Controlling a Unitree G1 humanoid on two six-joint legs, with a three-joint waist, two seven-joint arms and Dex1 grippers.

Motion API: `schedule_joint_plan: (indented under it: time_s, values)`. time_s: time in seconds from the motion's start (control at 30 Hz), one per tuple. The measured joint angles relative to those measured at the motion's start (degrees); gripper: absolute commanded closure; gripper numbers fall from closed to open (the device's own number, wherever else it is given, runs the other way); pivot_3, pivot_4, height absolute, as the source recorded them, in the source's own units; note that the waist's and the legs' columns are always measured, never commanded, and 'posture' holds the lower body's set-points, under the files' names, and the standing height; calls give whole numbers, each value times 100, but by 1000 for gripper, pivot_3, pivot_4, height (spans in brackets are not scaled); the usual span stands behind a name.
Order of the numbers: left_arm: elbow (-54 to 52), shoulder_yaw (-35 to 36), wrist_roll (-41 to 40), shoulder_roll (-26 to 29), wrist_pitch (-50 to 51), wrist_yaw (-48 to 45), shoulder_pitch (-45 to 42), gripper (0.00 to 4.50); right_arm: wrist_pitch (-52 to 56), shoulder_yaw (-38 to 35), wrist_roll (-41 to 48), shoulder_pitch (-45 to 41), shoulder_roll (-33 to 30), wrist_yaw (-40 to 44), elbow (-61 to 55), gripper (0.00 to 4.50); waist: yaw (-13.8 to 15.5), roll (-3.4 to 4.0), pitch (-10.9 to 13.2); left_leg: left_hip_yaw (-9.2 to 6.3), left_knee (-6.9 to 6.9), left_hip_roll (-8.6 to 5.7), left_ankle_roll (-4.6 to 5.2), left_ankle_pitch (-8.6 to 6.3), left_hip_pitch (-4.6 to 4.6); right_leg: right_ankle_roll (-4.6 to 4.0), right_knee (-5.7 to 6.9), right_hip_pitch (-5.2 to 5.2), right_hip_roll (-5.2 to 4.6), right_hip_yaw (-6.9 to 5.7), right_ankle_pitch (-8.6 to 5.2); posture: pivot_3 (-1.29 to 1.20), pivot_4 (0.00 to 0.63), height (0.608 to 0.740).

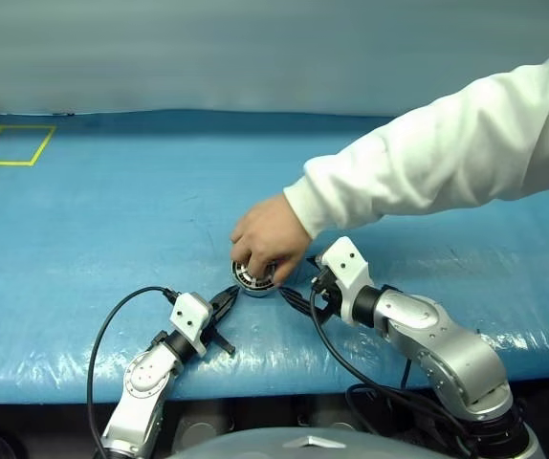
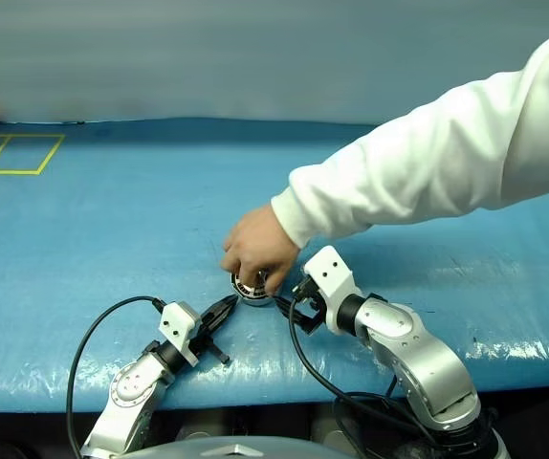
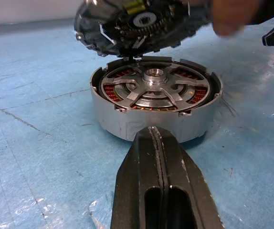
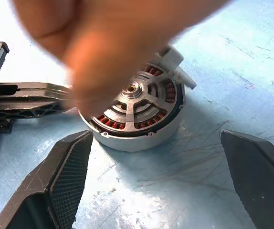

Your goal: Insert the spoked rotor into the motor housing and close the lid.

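The motor housing (image 3: pixel 127 125) is a round silver puck on the blue table, close to the front edge (image 1: pixel 253 279). Inside it, over copper windings, lies the spoked rotor (image 3: pixel 154 86), its spokes and hub looking silvery. A person's hand (image 1: pixel 270 234) reaches in from the right and holds the lid (image 3: pixel 132 24) tilted above the housing, joined to it at the far edge. My left gripper (image 3: pixel 153 132) is shut and empty, its tips just short of the housing wall. My right gripper (image 4: pixel 156 138) stands open on the other side, with the housing a little beyond its fingers (image 4: pixel 65 171).
The white sleeve (image 1: pixel 447 153) crosses the table's right half above my right arm. A yellow taped square (image 1: pixel 11 145) marks the far left. A black cable (image 1: pixel 102 335) loops off my left wrist past the table's front edge (image 1: pixel 64 387).
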Motion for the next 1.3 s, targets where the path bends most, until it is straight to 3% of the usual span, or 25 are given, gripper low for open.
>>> schedule_joint_plan:
  time_s: [0.9,1.03,1.3]
  values:
    - [6,23,-1,56,-6,-28,-13,4500,69,8,11,-78,94,-106,112,35,-1,0,0,1,0,0,0,0,0,0,0,0,0,0,0,0,150,740]
    - [13,24,2,44,-13,-2,-31,4500,250,-106,-1,-278,90,-207,169,933,0,0,0,0,0,0,0,0,0,0,0,1,0,0,1,0,150,740]
    - [84,23,5,-15,-42,53,-81,4500,648,-196,-291,-1243,-85,-514,777,3625,-3,0,0,3,2,-1,1,1,0,0,2,1,1,2,2,0,150,740]
